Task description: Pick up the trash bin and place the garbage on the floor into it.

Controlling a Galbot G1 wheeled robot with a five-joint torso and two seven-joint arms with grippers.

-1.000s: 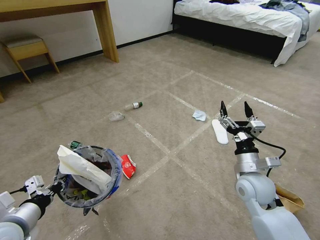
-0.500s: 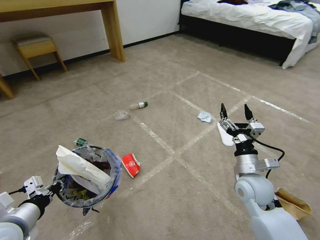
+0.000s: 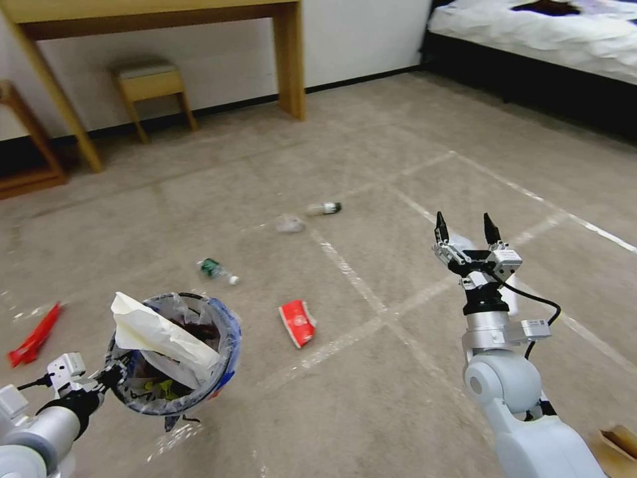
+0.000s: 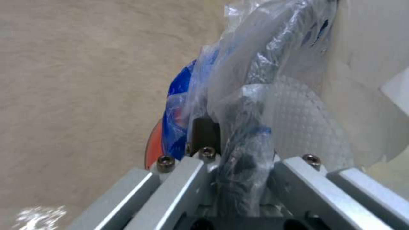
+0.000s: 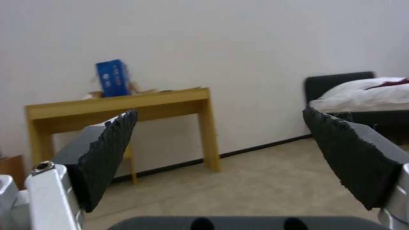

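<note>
Indoors, a bedroom floor of beige carpet (image 3: 411,133) marked with pale tape lines spreads before the robot, with a wooden desk (image 3: 166,13) and stool (image 3: 149,83) by the far wall and a bed (image 3: 544,40) at the far right. At the lower left, the trash bin (image 3: 174,355) hangs in the air, its bagged rim pinched in the left gripper (image 3: 109,378), whose jaws are closed on the rim and liner, as the left wrist view shows close up (image 4: 238,153). A large white paper (image 3: 162,335) sticks up out of the already full bin. At the right, the right gripper (image 3: 466,232) is raised above the floor, jaws wide apart and holding nothing. Garbage lies scattered: a red cup (image 3: 297,322) near the middle, a green-labelled bottle (image 3: 215,270), a red wrapper (image 3: 34,337) at the far left, and a clear bottle (image 3: 324,208) farther off. Judging from this, the white paper could topple out if the bin tilts or sways; the thin rim grip may slip on the crinkly liner; and flat litter on carpet may evade the open jaws.
</note>
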